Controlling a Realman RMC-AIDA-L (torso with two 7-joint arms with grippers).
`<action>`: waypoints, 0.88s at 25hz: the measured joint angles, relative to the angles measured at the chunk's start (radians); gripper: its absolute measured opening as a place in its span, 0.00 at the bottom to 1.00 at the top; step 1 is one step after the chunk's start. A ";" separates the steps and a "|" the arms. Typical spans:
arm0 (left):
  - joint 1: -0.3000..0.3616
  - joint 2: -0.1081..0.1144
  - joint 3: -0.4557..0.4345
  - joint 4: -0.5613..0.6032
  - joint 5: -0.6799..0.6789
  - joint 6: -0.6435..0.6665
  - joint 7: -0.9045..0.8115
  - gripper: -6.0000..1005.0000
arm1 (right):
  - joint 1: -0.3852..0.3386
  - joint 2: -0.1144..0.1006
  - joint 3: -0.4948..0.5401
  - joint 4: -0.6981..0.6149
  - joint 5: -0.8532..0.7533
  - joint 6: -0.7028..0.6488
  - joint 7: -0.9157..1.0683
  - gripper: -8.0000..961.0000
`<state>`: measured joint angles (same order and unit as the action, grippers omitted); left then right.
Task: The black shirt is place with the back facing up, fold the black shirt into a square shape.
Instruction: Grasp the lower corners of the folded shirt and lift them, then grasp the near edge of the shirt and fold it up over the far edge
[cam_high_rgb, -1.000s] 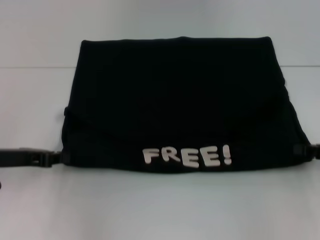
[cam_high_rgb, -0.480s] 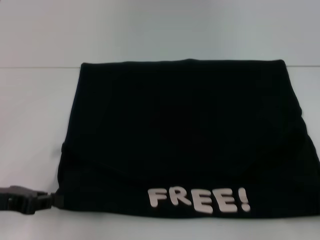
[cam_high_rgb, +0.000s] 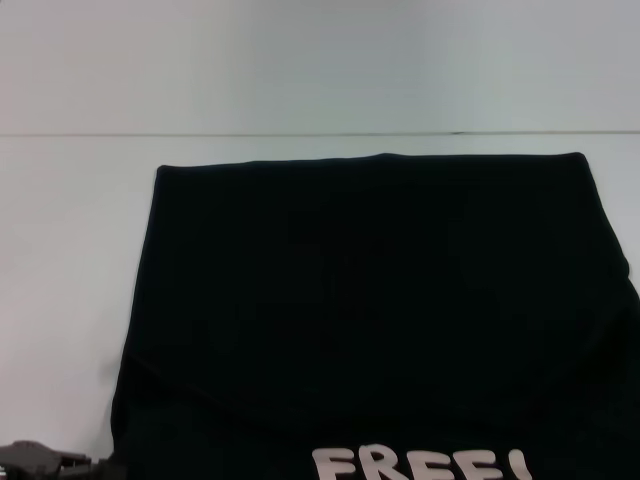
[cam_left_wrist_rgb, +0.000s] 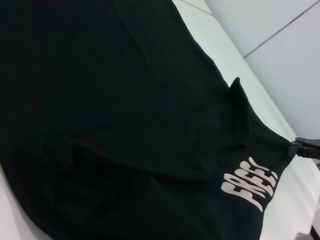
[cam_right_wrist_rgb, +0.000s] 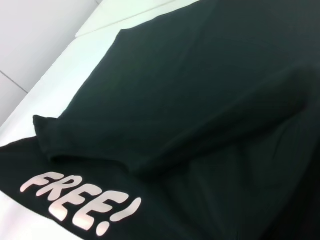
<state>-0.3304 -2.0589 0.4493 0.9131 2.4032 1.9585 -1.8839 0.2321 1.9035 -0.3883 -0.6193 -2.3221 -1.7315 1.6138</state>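
Observation:
The black shirt (cam_high_rgb: 370, 300) lies folded on the white table, its far edge straight and its near part running off the bottom of the head view. White "FREE!" lettering (cam_high_rgb: 420, 468) sits along its near edge. My left gripper (cam_high_rgb: 95, 465) is at the shirt's near left corner, shut on the cloth. My right gripper (cam_left_wrist_rgb: 295, 148) shows only in the left wrist view, pinching the corner beside the lettering (cam_left_wrist_rgb: 250, 187). In the right wrist view the shirt (cam_right_wrist_rgb: 200, 100) has a folded flap lying across it.
The white table (cam_high_rgb: 70, 250) stretches to the left of and beyond the shirt. Its far edge (cam_high_rgb: 300, 134) meets a pale wall. Nothing else lies on it.
The shirt has slid toward me over the last second. Both grippers moved with its near corners; the right one has left the head view and the left one is almost out.

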 joint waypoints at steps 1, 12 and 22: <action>0.004 -0.002 0.000 0.001 0.001 0.009 0.000 0.04 | -0.007 -0.002 0.000 0.000 0.000 -0.010 -0.001 0.04; -0.102 0.024 -0.053 -0.031 -0.008 0.006 -0.017 0.04 | 0.031 -0.002 0.077 -0.001 0.001 -0.047 0.005 0.04; -0.367 0.113 -0.029 -0.218 0.004 -0.368 -0.099 0.04 | 0.226 -0.009 0.188 0.003 0.004 0.099 0.102 0.04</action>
<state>-0.6975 -1.9460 0.4200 0.6955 2.4072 1.5907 -1.9833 0.4576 1.8943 -0.2000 -0.6160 -2.3184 -1.6324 1.7157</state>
